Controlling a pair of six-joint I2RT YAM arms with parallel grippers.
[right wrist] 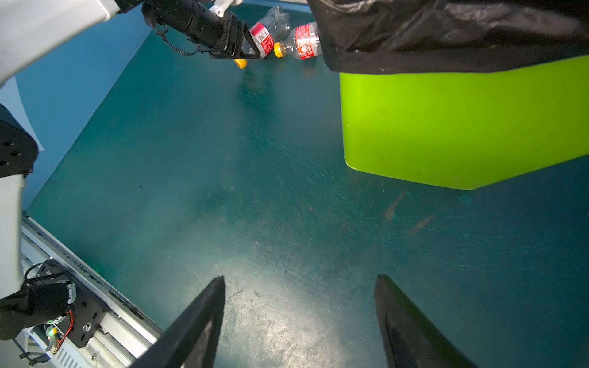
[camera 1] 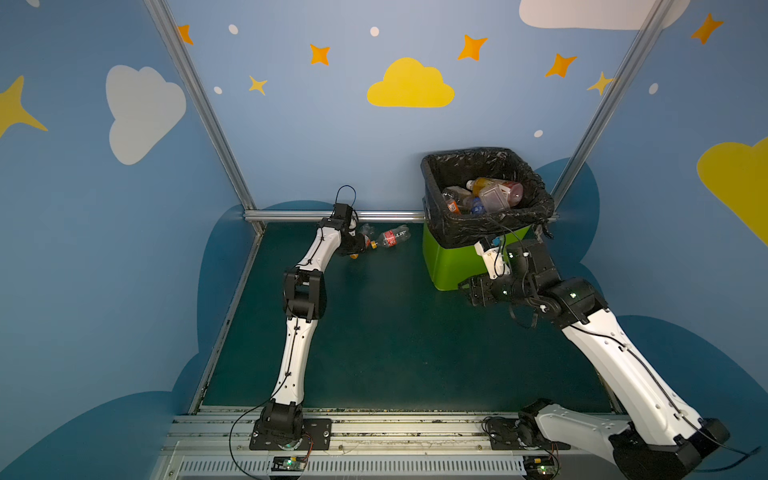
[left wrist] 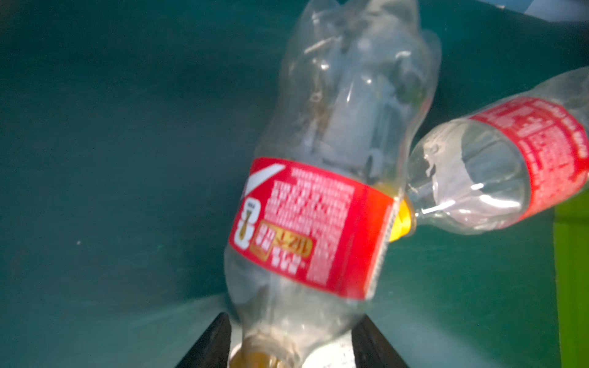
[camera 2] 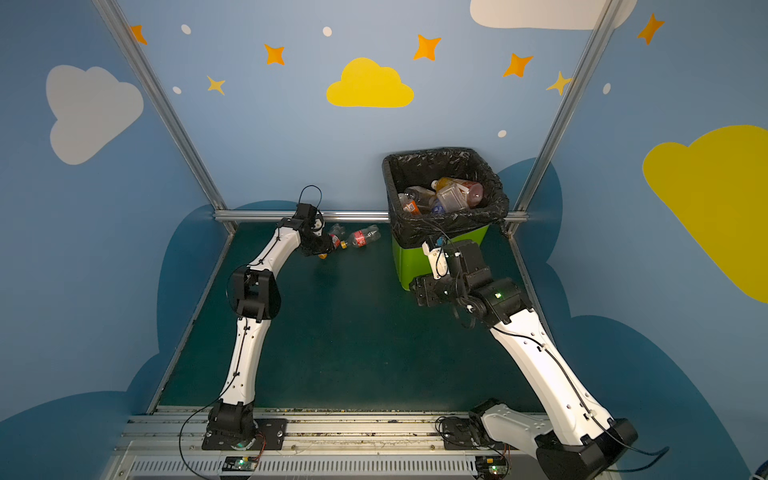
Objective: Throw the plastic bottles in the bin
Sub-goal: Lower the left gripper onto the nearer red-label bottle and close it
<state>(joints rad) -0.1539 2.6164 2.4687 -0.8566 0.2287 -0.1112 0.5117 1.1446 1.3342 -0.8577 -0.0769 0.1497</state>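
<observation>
Left of bin [camera 1: 453, 262], far edge: left gripper [left wrist: 293, 318] straddling neck end of red-label bottle [left wrist: 318, 223], long axis pointing away from jaws; clamped or not, cannot tell. 2nd bottle [left wrist: 510, 165] touching its right side. Right gripper [right wrist: 299, 280] spread, empty, near bin.

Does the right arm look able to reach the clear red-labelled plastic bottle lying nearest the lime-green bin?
Probably yes: bare floor lies between the open right gripper and that bottle; the bin stands beside the path, though the left gripper is close by.
</observation>
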